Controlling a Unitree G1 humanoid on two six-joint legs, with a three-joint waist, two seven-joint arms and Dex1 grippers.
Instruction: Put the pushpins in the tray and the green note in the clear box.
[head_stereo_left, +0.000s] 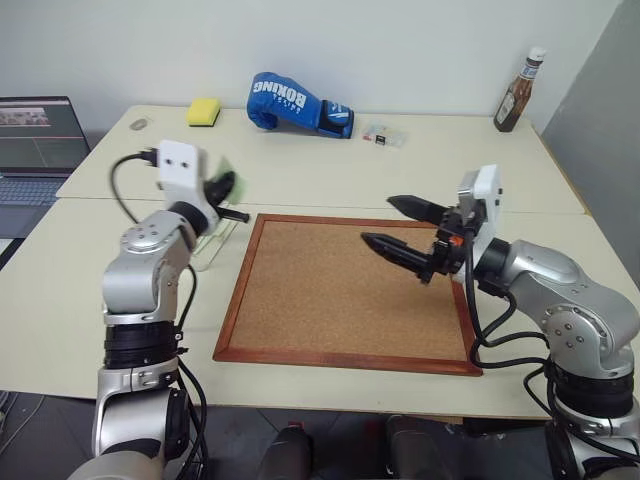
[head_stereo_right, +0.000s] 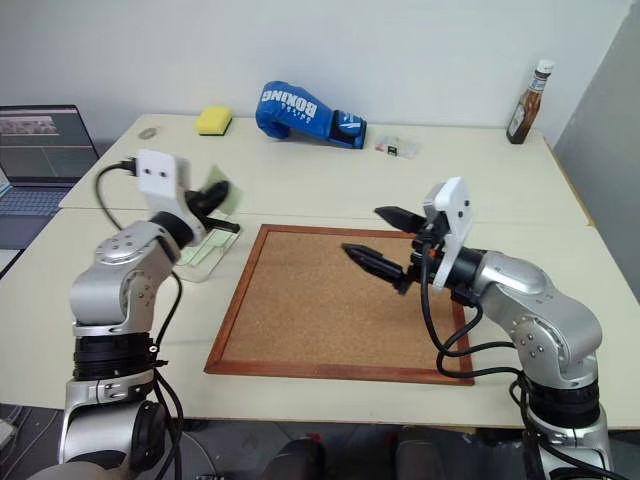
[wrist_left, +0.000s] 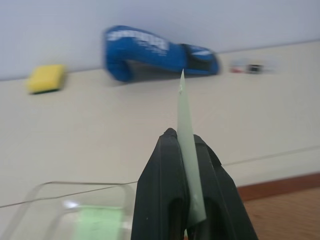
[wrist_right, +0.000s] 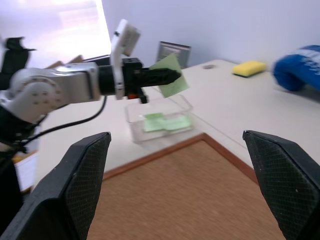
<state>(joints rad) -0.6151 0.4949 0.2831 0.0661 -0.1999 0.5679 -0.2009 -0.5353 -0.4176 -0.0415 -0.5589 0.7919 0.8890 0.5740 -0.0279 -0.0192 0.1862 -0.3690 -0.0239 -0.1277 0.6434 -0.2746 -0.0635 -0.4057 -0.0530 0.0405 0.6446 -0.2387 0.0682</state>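
My left gripper (head_stereo_right: 215, 200) is shut on the green note (wrist_left: 187, 150), a pale green square that stands on edge between its black fingers. It hangs well above the clear box (head_stereo_left: 205, 250), left of the cork board. Two more green notes (wrist_right: 165, 121) lie flat inside that box. Over the board's right half, my right gripper (head_stereo_left: 378, 220) is open with nothing between its fingers. It points toward the left arm. The pushpins and the tray are out of view.
A framed cork board (head_stereo_left: 345, 290) lies at the table's centre. Along the back are a yellow sponge (head_stereo_left: 203, 112), a blue boxing glove (head_stereo_left: 295, 103), a small clear case (head_stereo_left: 383, 135) and a sauce bottle (head_stereo_left: 517, 92). A laptop (head_stereo_left: 40, 135) sits far left.
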